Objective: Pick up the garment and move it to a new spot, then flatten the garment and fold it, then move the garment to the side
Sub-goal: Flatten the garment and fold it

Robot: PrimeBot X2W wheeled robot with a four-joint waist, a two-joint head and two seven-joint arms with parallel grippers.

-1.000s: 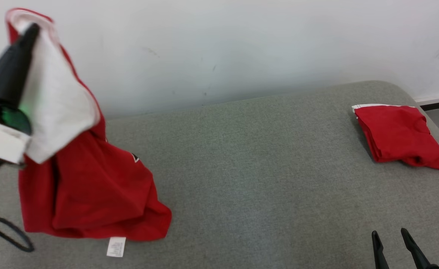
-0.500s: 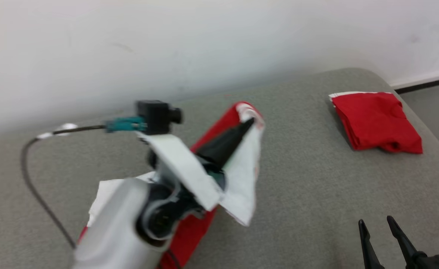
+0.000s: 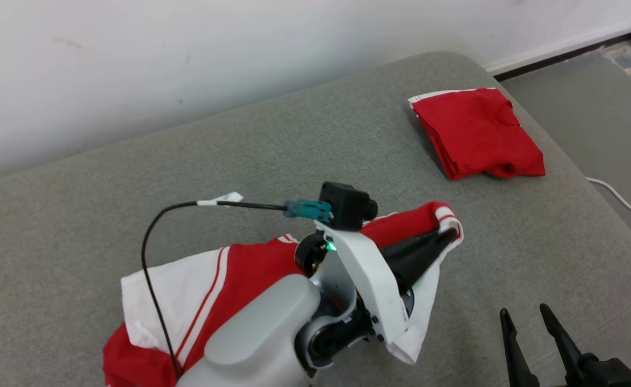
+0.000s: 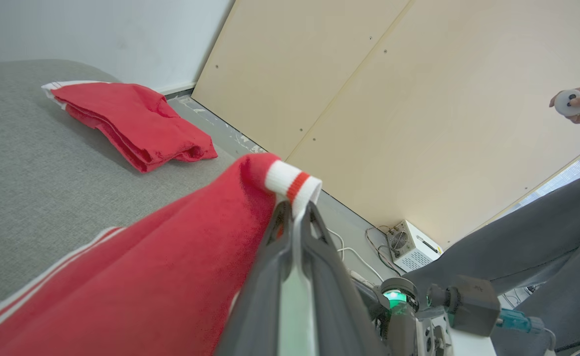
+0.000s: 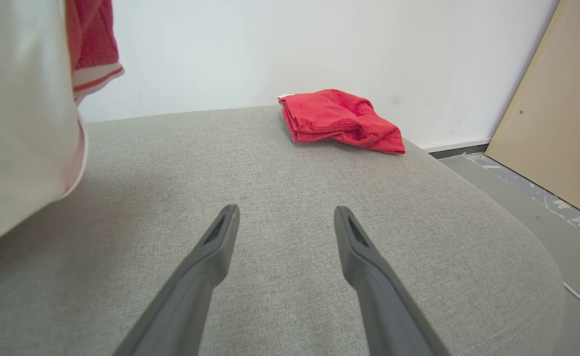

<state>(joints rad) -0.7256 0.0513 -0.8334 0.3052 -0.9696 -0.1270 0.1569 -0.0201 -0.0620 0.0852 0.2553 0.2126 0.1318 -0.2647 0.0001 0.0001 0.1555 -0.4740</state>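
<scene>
A grey padded surface [image 3: 348, 140] is running along a white wall [image 3: 186, 48], with a folded red cloth [image 3: 477, 131] lying far right. My left pincer [image 3: 447, 234] is starting to open on the striped cuff [image 4: 292, 185] of the garment [image 3: 251, 263], which is draping near left. It is probably soft, light and floppy, so hems are offering the firmest holds. My right pincer [image 3: 524, 310] is gaping empty.

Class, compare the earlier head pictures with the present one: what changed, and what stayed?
The left end effector, shut on the red and white garment, carried it rightward from the left side to the middle of the grey cushion and lowered it; most of it now lies there. The view itself also turned. The folded red garment stayed at the far right corner; the right end effector stayed open.
</scene>
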